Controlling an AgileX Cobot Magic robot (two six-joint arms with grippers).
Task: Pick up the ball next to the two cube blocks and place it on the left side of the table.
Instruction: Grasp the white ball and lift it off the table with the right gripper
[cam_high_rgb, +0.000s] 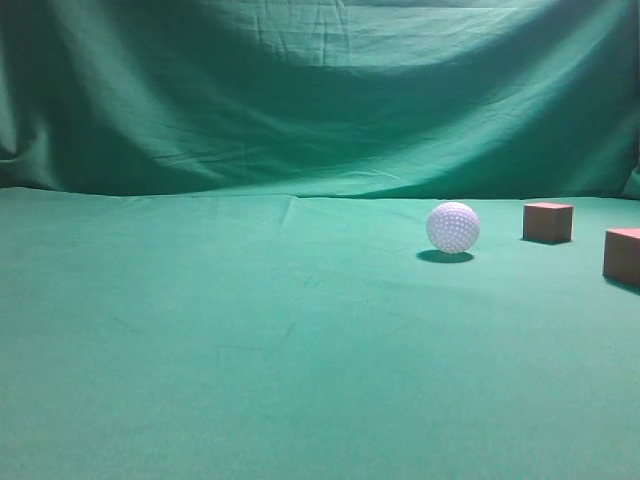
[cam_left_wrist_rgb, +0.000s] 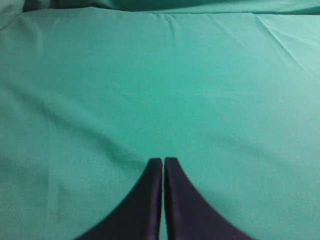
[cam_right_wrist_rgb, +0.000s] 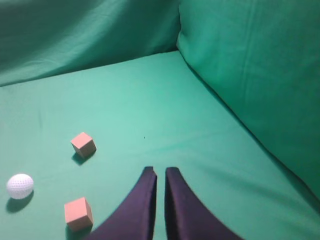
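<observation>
The white dimpled ball (cam_high_rgb: 453, 227) rests on the green table (cam_high_rgb: 250, 340), right of centre. Two reddish-brown cube blocks stand to its right, one further back (cam_high_rgb: 548, 221) and one at the right edge (cam_high_rgb: 622, 256). In the right wrist view the ball (cam_right_wrist_rgb: 20, 185) lies at the lower left, with one cube (cam_right_wrist_rgb: 83, 144) beyond it and one (cam_right_wrist_rgb: 78, 213) beside it. My right gripper (cam_right_wrist_rgb: 160, 172) is shut and empty, right of the cubes. My left gripper (cam_left_wrist_rgb: 163, 161) is shut and empty over bare cloth. Neither gripper shows in the exterior view.
A draped green backdrop (cam_high_rgb: 320, 90) hangs behind the table and also rises along the right side in the right wrist view (cam_right_wrist_rgb: 250, 75). The left half of the table (cam_high_rgb: 150, 320) is bare cloth.
</observation>
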